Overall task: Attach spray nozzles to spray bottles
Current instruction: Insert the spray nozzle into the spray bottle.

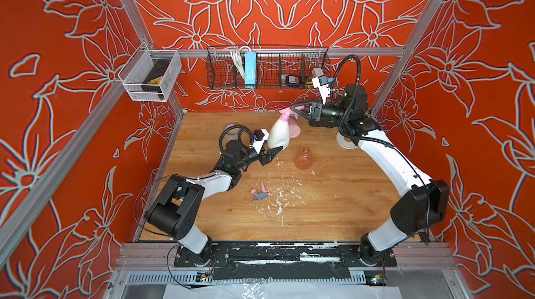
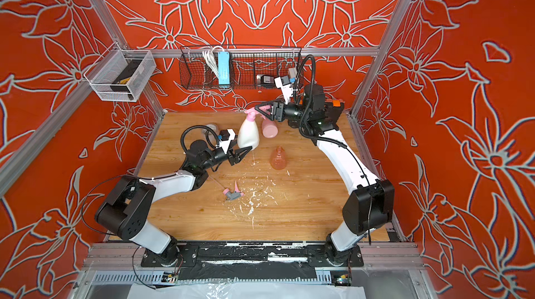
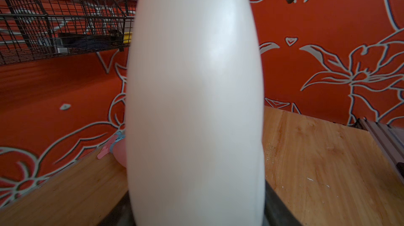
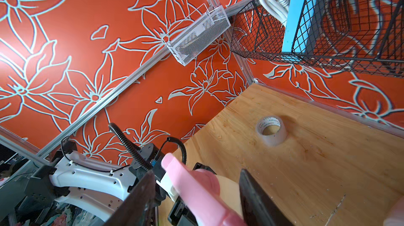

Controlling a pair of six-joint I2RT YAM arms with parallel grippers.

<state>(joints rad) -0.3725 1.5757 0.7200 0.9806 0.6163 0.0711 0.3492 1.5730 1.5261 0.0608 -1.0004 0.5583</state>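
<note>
- Step in hand, as judged: seating the all-pink spray nozzle (image 1: 285,114) on the neck of the cream-white spray bottle (image 1: 278,134), upright toward the back of the table (image 1: 333,205).
- Left gripper (image 1: 274,153): clamped low on the bottle's body, dark fingers (image 3: 277,211) flanking it in the left wrist view. Best held firm and level, to stop the bottle turning with the collar.
- Right gripper (image 1: 296,111): jaws apart, straddling the nozzle from the side. Contact with the pink plastic not resolvable, so a true pinch cannot be told.
- Good practice: grip at the collar rather than the trigger, align the nozzle's axis with the neck, press down lightly, then twist. Guard against cross-threading and against tipping the tall, light bottle.
- Remaining work, as judged: translucent orange bottle (image 1: 304,159) bare-necked at mid-table; pink-and-grey nozzle (image 1: 260,194) lying loose nearer the front. Pink bottle (image 1: 294,130) just behind the white one, with a blue-collared head at its neck in the left wrist view.
- Writing: small print around the core of the tape roll (image 4: 271,131), appearing to begin "Yu", the rest illegible. No label readable on bottles or nozzles. Yellow patch on the black item (image 1: 157,73) in the white mesh basket (image 1: 144,93) too small to read.
</note>
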